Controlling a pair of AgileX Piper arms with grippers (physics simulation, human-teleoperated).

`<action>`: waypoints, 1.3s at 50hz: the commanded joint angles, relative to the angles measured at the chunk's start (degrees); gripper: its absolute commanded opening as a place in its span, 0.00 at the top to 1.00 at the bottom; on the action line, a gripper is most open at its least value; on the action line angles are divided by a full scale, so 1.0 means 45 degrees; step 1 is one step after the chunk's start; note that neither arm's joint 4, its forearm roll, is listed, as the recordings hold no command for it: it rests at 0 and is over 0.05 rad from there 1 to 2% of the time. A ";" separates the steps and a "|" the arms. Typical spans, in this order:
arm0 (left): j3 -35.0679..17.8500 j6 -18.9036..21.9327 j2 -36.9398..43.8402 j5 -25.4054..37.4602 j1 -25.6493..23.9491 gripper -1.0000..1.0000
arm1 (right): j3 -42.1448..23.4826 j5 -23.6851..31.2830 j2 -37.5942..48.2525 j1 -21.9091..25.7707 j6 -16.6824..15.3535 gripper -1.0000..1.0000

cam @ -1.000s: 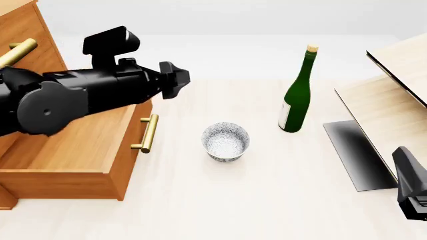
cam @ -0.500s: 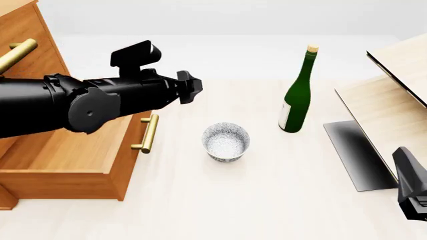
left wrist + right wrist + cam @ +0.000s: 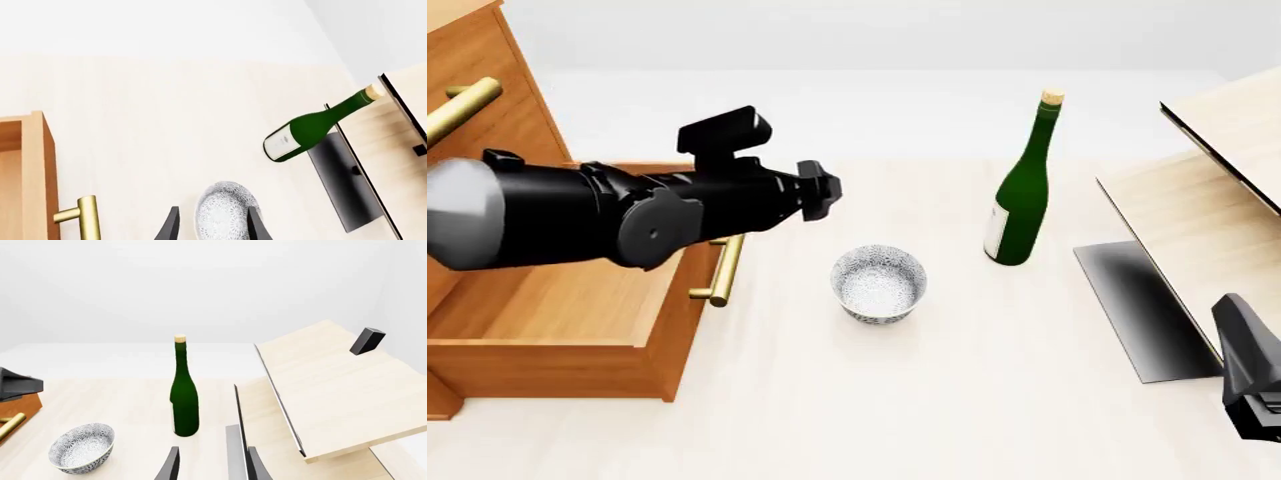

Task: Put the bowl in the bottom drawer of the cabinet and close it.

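Note:
The speckled white bowl (image 3: 878, 283) stands upright on the table, right of the bottom drawer (image 3: 561, 300), which is pulled out with nothing in it. Its brass handle (image 3: 721, 268) faces the bowl. The cabinet (image 3: 481, 90) rises at the far left. My left gripper (image 3: 821, 190) hovers above the table just behind and left of the bowl. In the left wrist view its fingers (image 3: 170, 227) stand apart, open, with the bowl (image 3: 223, 215) showing between them. My right gripper (image 3: 210, 470) is open and holds nothing, low at the front right (image 3: 1248, 375).
A tall green bottle (image 3: 1024, 190) stands upright behind and right of the bowl. Pale slanted wood panels (image 3: 1201, 200) with a dark base plate (image 3: 1141, 305) fill the right side. An upper drawer's brass handle (image 3: 461, 105) sticks out at the far left.
My left arm has swung to the right, from over the open drawer toward the bowl. The right arm, bowl and drawer have not moved.

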 commanded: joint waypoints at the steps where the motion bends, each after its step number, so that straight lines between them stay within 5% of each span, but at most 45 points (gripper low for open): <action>1: -0.0125 -0.0065 0.0810 -0.0266 0.0054 0.00 | 0.0000 0.0000 -0.0001 0.0001 0.0000 0.00; 65: -0.0623 -0.1421 0.3724 -0.1102 -0.0533 0.00 | 0.0000 0.0000 -0.0001 -0.0002 0.0004 0.00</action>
